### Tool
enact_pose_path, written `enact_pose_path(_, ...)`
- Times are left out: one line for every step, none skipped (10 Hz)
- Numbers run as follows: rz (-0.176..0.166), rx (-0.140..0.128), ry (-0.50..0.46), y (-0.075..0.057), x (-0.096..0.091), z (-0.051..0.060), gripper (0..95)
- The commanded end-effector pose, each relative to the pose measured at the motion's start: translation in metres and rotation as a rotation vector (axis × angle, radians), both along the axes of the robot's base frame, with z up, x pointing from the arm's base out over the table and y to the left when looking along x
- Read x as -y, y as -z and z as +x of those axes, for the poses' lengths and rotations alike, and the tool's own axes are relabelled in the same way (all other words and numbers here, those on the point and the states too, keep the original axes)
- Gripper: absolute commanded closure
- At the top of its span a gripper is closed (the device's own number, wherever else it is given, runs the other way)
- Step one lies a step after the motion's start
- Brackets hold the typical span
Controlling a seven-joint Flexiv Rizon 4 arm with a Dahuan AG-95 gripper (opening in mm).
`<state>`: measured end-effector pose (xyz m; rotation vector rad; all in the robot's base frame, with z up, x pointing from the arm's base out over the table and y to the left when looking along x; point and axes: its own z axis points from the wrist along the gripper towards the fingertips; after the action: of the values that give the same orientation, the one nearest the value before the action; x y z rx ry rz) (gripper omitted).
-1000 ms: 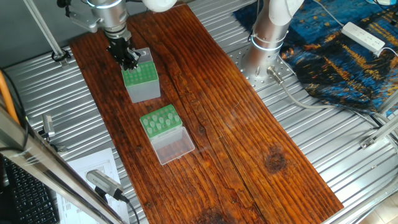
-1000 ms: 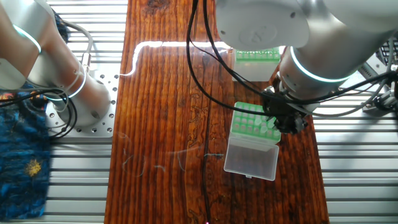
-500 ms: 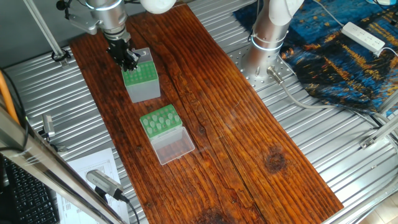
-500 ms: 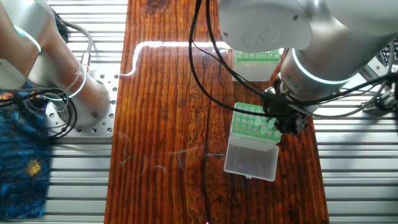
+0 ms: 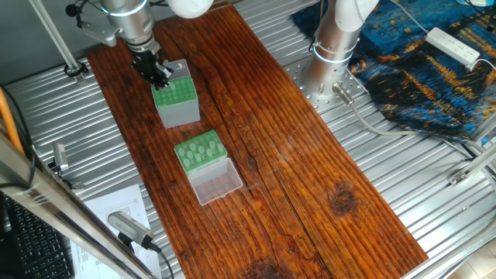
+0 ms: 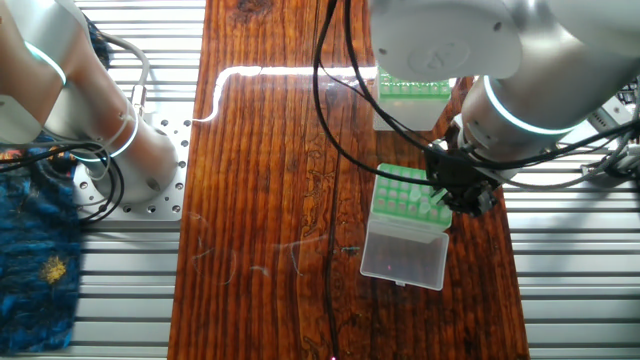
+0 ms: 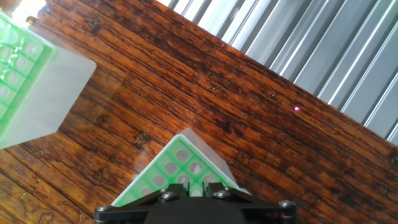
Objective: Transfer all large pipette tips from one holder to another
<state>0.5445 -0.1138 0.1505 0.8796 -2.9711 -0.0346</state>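
The tall grey-sided holder (image 5: 177, 99) with its green hole grid stands at the far left of the board, and its corner shows in the hand view (image 7: 181, 163). My gripper (image 5: 160, 76) hovers just above its far edge, jaws close together. A slim pale large pipette tip (image 6: 438, 192) seems pinched in the gripper (image 6: 452, 200); the hand view shows only a narrow pale-green strip between the fingers (image 7: 189, 190). The other green rack (image 5: 199, 150) sits nearer, holding several tips, with its clear lid (image 5: 216, 181) folded open. The rack also shows in the hand view (image 7: 15, 81).
Both boxes rest on a dark wooden board (image 5: 271, 147) over a ribbed metal table. A second arm's base (image 5: 336, 40) stands to the right, beside a blue patterned cloth (image 5: 430, 74) and a white power strip (image 5: 453, 45). Papers (image 5: 116, 208) lie at front left.
My gripper has stayed at the same height and place. Neither box has moved.
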Motion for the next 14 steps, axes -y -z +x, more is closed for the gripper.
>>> enact_pose_path(0.001,0.002,-0.005,-0.002,-0.001,0.0,95.0)
enact_pose_path(0.001,0.002,-0.007,-0.004,-0.001,0.0,95.0)
enact_pose_path(0.001,0.002,-0.008,-0.006,-0.002,0.0,95.0)
enact_pose_path(0.002,0.002,-0.007,-0.008,-0.002,0.0,95.0)
enact_pose_path(0.001,0.002,-0.008,-0.009,-0.002,0.0,95.0)
enact_pose_path(-0.002,0.001,-0.01,-0.014,-0.003,0.001,95.0)
enact_pose_path(-0.005,-0.001,-0.012,-0.018,-0.004,0.003,95.0)
enact_pose_path(-0.006,-0.002,-0.015,-0.022,-0.005,0.004,95.0)
enact_pose_path(-0.009,-0.002,-0.019,-0.027,-0.006,0.004,95.0)
enact_pose_path(-0.009,-0.002,-0.024,-0.033,-0.007,0.004,95.0)
enact_pose_path(-0.009,-0.001,-0.029,-0.039,-0.007,0.004,95.0)
enact_pose_path(-0.009,0.0,-0.032,-0.043,-0.008,0.003,95.0)
enact_pose_path(-0.01,0.001,-0.042,-0.056,-0.01,0.002,95.0)
enact_pose_path(-0.012,0.001,-0.047,-0.06,-0.011,0.001,95.0)
